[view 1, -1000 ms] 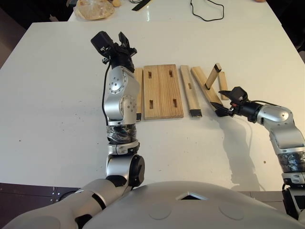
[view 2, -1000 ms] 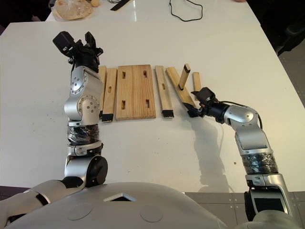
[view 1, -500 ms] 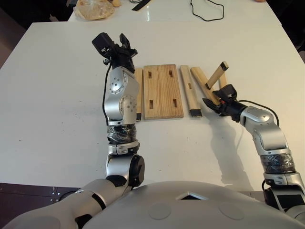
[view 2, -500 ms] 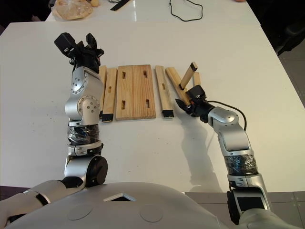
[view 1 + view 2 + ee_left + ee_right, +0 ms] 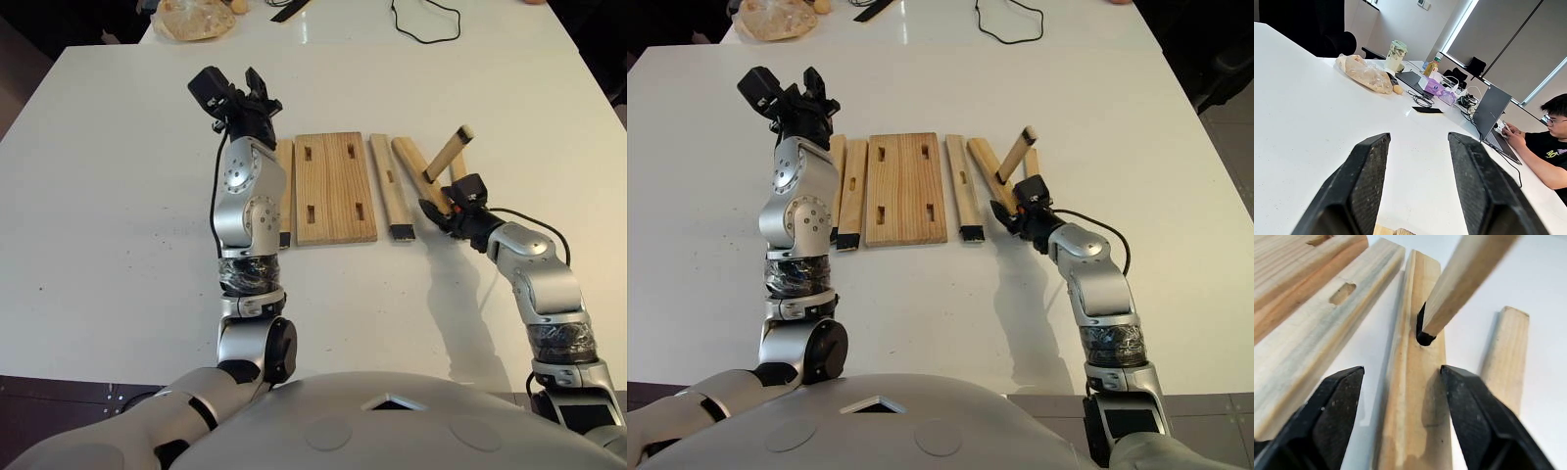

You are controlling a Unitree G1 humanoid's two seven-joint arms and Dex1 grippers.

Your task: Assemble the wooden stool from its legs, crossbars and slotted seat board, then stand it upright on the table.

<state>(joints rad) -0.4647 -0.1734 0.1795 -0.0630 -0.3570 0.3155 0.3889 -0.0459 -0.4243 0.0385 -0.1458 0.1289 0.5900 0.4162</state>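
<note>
Straddling the near end of a slanted leg (image 5: 1418, 382), the right claw (image 5: 1401, 372) sits low at about 3 o'clock from the seat board (image 5: 336, 187), its 2 fingers (image 5: 1334, 416) spread wide on either side of the wood; whether 1 of them brushes the leg's edge is hard to tell. A crossbar (image 5: 448, 155) stands tilted in that leg's slot, leaning toward 1 o'clock, and a 2nd crossbar (image 5: 1508, 352) lies flat on the table (image 5: 118, 176) just beside the leg on its 3 o'clock side. Between this leg and the board lies another leg (image 5: 390, 188), flat. At the board's 9 o'clock side 2 more legs (image 5: 854, 191) lie side by side, partly hidden by the left arm. The left claw (image 5: 259, 93) is raised above the table at about 10 o'clock from the board, fingers apart, gripping nothing. A bag (image 5: 196, 18) and a black cable (image 5: 423, 20) lie beyond the table's 12 o'clock edge.
</note>
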